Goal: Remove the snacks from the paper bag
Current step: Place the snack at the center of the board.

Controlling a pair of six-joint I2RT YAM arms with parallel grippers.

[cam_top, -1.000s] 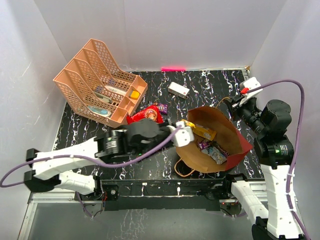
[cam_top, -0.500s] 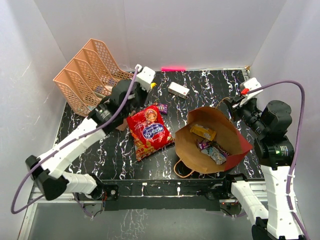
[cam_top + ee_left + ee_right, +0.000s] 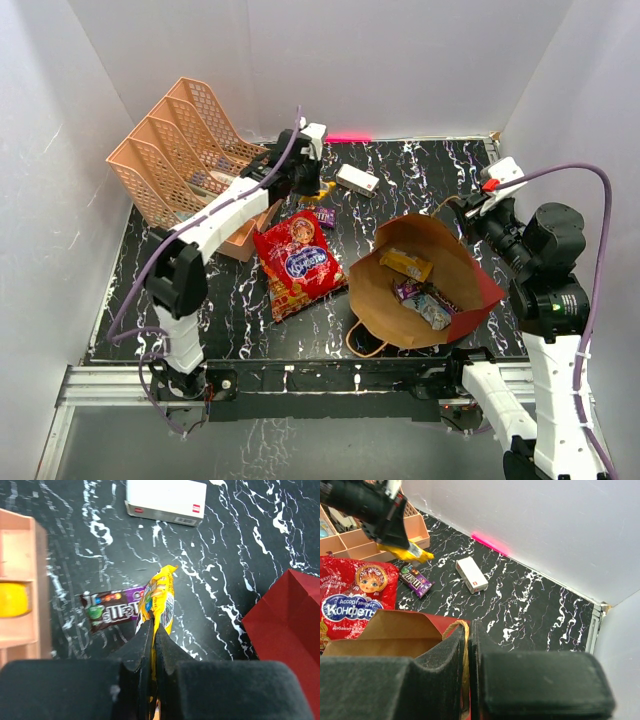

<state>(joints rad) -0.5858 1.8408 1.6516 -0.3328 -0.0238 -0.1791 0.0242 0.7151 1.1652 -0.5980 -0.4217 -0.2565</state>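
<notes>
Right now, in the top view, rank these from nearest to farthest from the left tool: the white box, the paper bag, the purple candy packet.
1. Purple candy packet, just beside the left tool.
2. White box, to its right.
3. Paper bag, farther right, toward the near edge.

Your left arm and right arm are white shells with black joints. The left cable and right cable are lilac. A red tab marks the right wrist. The left pincer and right pincer have matte black fingers.
</notes>
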